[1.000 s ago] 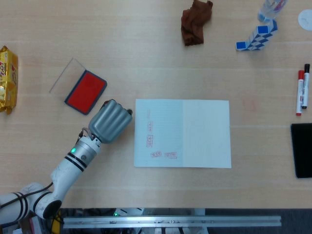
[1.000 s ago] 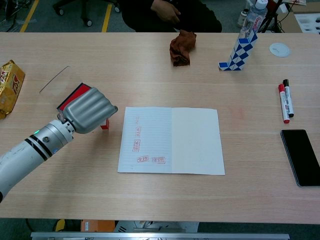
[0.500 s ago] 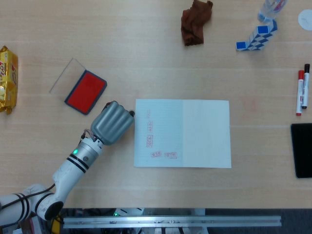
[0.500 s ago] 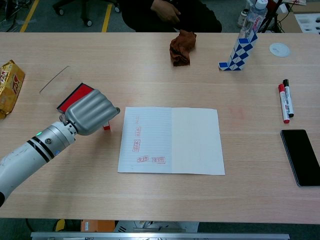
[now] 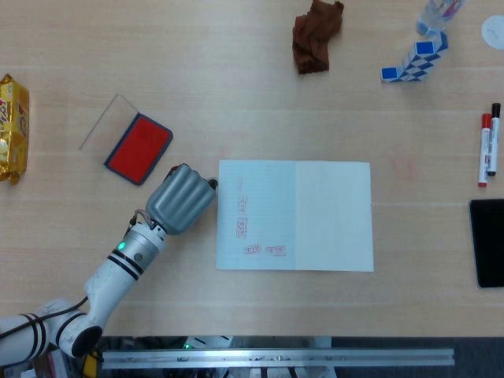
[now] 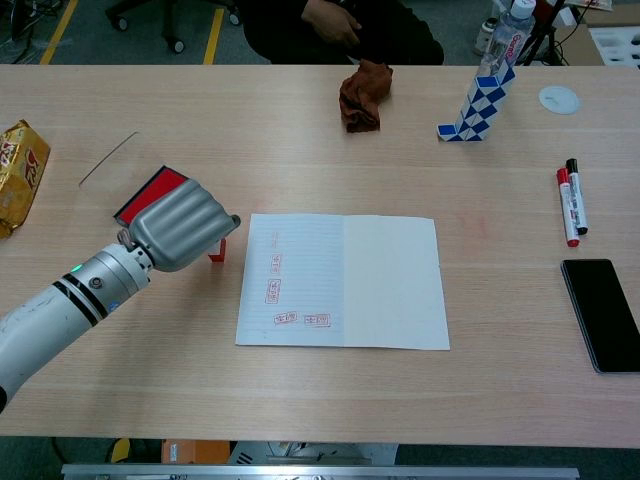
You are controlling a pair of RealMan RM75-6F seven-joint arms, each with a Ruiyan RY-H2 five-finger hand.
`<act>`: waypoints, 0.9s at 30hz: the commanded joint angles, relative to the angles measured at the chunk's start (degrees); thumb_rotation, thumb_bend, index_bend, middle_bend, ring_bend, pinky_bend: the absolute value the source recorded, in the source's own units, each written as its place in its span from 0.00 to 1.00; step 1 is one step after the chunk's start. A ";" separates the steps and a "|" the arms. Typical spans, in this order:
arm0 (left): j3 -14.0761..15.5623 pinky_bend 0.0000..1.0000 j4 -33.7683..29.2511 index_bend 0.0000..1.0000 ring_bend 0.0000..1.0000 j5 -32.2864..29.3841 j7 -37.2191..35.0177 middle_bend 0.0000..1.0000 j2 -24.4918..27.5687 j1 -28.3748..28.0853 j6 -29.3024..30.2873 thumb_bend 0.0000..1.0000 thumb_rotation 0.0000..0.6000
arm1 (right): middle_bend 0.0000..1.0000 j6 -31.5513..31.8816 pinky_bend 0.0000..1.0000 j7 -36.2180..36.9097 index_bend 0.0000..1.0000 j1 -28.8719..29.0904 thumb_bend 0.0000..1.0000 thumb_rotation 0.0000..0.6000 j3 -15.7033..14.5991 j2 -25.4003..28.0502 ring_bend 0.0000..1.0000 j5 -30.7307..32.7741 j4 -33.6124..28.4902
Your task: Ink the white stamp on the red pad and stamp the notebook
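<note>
Grey, ribbed and curled tight, your left hand (image 6: 180,226) hangs over the counter (image 6: 300,140) just left of the notebook (image 6: 345,281); its fingers are folded around the stamp (image 6: 217,250), of which you see only a red lower edge poking out beneath them in the chest view. The stamp's white body is hidden inside the fist, and from the head view the hand (image 5: 180,198) covers it entirely. You cannot tell whether the stamp base touches the counter.

Red ink pad (image 5: 138,148): lies open up-left of the hand, its clear lid (image 5: 108,121) beside it and hard to make out against the wood; in the chest view the hand partly covers the pad.

Notebook: open and flat, several faint red marks (image 5: 242,227) on its left page, too small to read.

Other items:
- yellow snack bag (image 5: 11,126), cut off at the left edge
- brown cloth (image 5: 316,34)
- blue-and-white block twist (image 5: 413,60)
- bottle (image 6: 505,32), partly out of frame
- two markers (image 5: 488,145)
- black phone (image 6: 603,314), cut off in the head view

Your right hand appears in neither view.
</note>
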 commanded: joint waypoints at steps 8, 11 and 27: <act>-0.38 1.00 -5.33 0.36 1.00 -1.70 4.36 0.99 3.00 1.00 0.97 0.32 1.00 | 0.49 0.14 0.57 -0.01 0.46 0.04 0.12 1.00 0.16 0.17 0.41 -0.05 -0.19; -0.68 1.00 -9.21 0.29 0.96 -3.37 7.42 0.94 5.17 1.41 1.09 0.32 1.00 | 0.49 0.25 0.57 -0.03 0.46 0.09 0.12 1.00 0.26 0.22 0.41 -0.12 -0.27; -9.32 1.00 -28.49 0.24 0.74 -17.11 -4.01 0.73 19.95 4.31 5.42 0.32 1.00 | 0.49 -2.71 0.57 0.29 0.46 3.07 0.12 1.00 1.07 1.49 0.40 -1.39 -1.26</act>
